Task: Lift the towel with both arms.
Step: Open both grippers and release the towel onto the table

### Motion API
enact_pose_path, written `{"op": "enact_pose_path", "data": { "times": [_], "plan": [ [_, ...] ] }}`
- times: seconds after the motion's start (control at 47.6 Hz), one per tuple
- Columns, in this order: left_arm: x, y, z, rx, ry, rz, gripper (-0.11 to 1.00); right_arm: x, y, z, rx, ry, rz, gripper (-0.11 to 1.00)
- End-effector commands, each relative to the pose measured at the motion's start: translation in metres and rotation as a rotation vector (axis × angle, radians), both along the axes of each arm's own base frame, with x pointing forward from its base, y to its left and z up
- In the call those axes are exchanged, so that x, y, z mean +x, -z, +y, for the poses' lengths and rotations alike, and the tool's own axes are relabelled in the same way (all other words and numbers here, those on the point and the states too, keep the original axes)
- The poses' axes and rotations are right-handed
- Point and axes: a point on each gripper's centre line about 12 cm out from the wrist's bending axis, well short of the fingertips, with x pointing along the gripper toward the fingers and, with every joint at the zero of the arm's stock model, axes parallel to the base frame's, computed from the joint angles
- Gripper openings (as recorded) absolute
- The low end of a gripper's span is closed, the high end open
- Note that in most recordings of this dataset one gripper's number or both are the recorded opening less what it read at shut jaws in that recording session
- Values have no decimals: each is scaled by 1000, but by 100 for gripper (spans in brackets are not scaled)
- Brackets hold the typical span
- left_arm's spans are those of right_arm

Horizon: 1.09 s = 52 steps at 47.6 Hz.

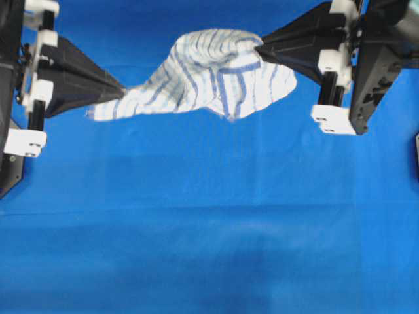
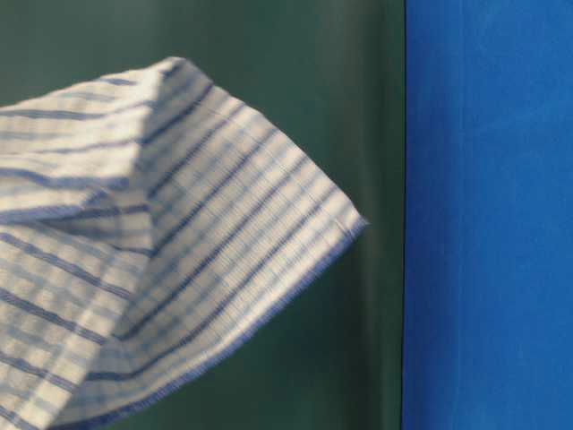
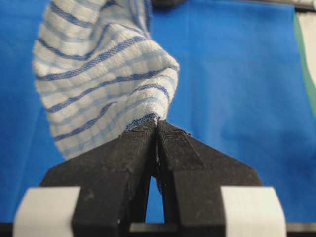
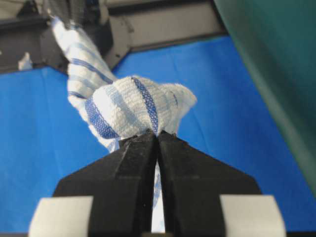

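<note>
The towel (image 1: pixel 203 75), white with thin blue and grey check stripes, hangs stretched between my two grippers above the blue table covering (image 1: pixel 209 229). My left gripper (image 1: pixel 121 88) is shut on the towel's left corner (image 3: pixel 148 118); its black fingers pinch the hem in the left wrist view (image 3: pixel 157 126). My right gripper (image 1: pixel 258 49) is shut on the bunched right end of the towel (image 4: pixel 133 108), with cloth showing between the fingers in the right wrist view (image 4: pixel 158 134). In the table-level view a hanging fold of the towel (image 2: pixel 152 251) fills the left side.
The blue table covering spreads under and in front of both arms. A dark green backdrop (image 2: pixel 358 107) stands behind the towel in the table-level view. The left arm's black frame (image 4: pixel 74 34) shows at the far end of the right wrist view.
</note>
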Motion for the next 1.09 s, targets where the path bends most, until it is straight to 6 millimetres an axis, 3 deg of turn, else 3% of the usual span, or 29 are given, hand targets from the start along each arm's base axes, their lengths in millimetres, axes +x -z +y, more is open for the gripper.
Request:
{"op": "enact_pose_path", "data": {
  "times": [0.0, 0.546, 0.588, 0.735, 0.798, 0.882, 1.071],
  "plan": [
    [-2, -14, 2, 13, -5, -40, 1, -6, -18, 1, -6, -8, -51, 2],
    [-15, -28, 1, 60, 8, -118, 4, -4, -15, 4, -20, -20, -37, 3],
    [-15, -28, 1, 57, 7, -125, 13, -4, -16, 4, -18, -19, -38, 9],
    [-15, -30, 1, 54, 7, -140, 56, -4, -16, 4, -22, -18, -37, 54],
    [-15, -30, 1, 56, 7, -141, 75, -4, -15, 3, -21, -18, -36, 66],
    [-15, -28, 1, 53, 7, -137, 91, -4, -15, 3, -21, -17, -34, 67],
    [-8, -15, 1, 52, 7, -122, 91, -5, -12, 3, -15, -8, -19, 66]
  ]
}}
